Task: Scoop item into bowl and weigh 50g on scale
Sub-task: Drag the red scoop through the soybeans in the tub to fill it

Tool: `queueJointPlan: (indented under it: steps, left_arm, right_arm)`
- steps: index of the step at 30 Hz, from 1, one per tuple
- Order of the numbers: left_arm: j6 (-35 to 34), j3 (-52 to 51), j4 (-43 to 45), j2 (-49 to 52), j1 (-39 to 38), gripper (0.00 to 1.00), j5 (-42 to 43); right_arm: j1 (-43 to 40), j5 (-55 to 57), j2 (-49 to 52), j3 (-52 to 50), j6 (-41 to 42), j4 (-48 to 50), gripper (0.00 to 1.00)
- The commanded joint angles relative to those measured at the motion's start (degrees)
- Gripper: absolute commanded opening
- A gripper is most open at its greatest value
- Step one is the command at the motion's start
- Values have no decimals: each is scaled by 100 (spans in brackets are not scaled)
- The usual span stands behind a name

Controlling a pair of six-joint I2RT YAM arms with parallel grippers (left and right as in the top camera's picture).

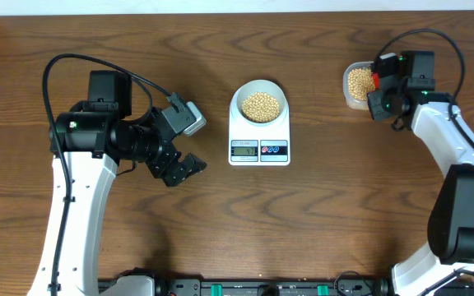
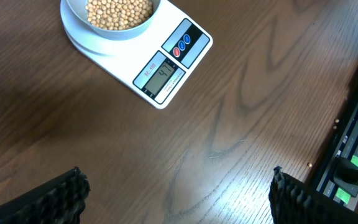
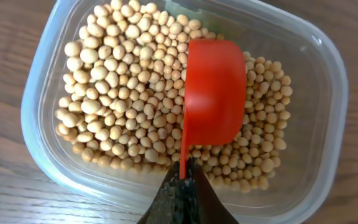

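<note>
The pale bowl full of tan beans stands on the white scale, whose display faces the front. In the left wrist view the bowl and the scale lie at the top left. My left gripper hovers open over bare table left of the scale, fingers wide apart. My right gripper is shut on the handle of a red scoop, which is turned on its side over the beans in the clear tub.
The clear tub sits at the far right of the table under my right arm. Black equipment lines the table's front edge.
</note>
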Motion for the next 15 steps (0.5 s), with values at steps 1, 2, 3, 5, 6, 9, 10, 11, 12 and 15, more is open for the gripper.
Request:
queueJointPlan:
  steps: [1,2,3,5,6,9,10,11,12,15]
  left_arm:
    - [74,-7,-17,-11,24,95,-11]
    - [74,-7,-17,-11,24,95,-13]
    - [74,-7,-17,-11,24,95,-11]
    - [74,-7,-17,-11,24,95,-13]
    - [74,-7,-17,-11,24,95,-11]
    - [74,-7,-17,-11,24,95,-11]
    - [74,-7,-17,-11,24,95,-11]
    - [74,-7,-17,-11,24,95,-13]
    - [74,-7,-17,-11,24,95,-11]
    - [74,-7,-17,-11,24,95,-13]
  right_arm:
    - [-107,-1150,50,-79,625,-160,1]
    - [-164,-1272,50,-79,625,-157,1]
    - [-210,-1360,50,-79,623,-155,1]
    - [-273,-1419,46,-74,625,-157,1]
    - [-284,-1419,35,-74,625,-157,1]
    - [-284,-1419,-55,-74,625,-149,1]
    - [-284,-1419,-127,-74,621,-140,1]
    - [-284,-1416,-181,-74,621,-138,1]
    - [-284,-1416,-273,-74,619,-136,1]
    - [-284,-1419,-402,-74,621,-149,1]
